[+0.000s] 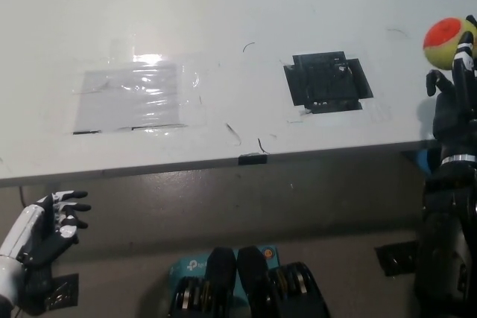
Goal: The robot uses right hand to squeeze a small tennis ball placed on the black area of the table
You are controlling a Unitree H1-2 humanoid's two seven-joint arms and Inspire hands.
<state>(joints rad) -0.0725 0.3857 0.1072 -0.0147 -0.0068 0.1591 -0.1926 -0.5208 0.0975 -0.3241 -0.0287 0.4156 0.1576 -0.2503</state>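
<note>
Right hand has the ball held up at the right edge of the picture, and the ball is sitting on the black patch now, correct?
Not quite. The right hand does hold the ball up at the right edge, but the ball is not on the black patch; the patch is bare, well to the ball's left. The head view shows it.

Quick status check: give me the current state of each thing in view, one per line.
tennis ball: held in the right hand, at the picture's right edge, away from the black patch.
right hand: shut on the tennis ball.
black patch: bare, nothing on it.
left hand: open, resting below the table edge.
clear tape patch: flat on the table, wrinkled, glare on it.
</note>
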